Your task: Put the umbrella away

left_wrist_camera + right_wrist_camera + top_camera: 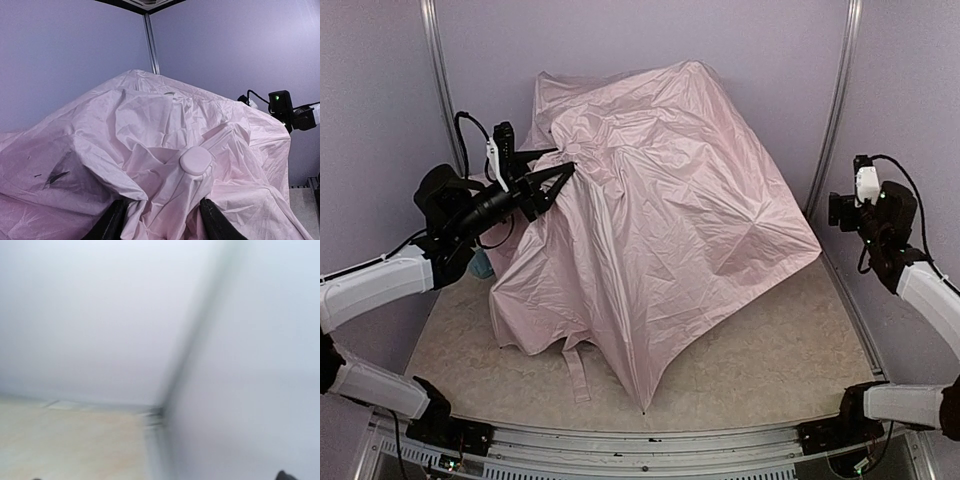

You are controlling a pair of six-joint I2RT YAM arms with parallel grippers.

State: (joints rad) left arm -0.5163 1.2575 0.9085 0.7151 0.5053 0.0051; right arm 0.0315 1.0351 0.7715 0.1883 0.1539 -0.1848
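At the near side of the table (pixel 770 350), a thin strap (pixel 576 372) of the umbrella (pixel 660 220) lies flat, toward 6 o'clock. The pink cloth is spread out and covers most of the table, from the middle back to 12 o'clock.

The left gripper (pixel 560 162) is on the cloth at 10 o'clock. Its fingers (pixel 112 225) are half closed and pinch the bunched cloth just under the round cap (pixel 196 160). The cap sits right in front of them, so the left arm is the nearer one.

I think the stick runs from the cap toward 4 o'clock, but the cloth hides it.

The right gripper (pixel 840 210) hangs at 3 o'clock, well apart from the cloth. Its fingers are wide and hold nothing.
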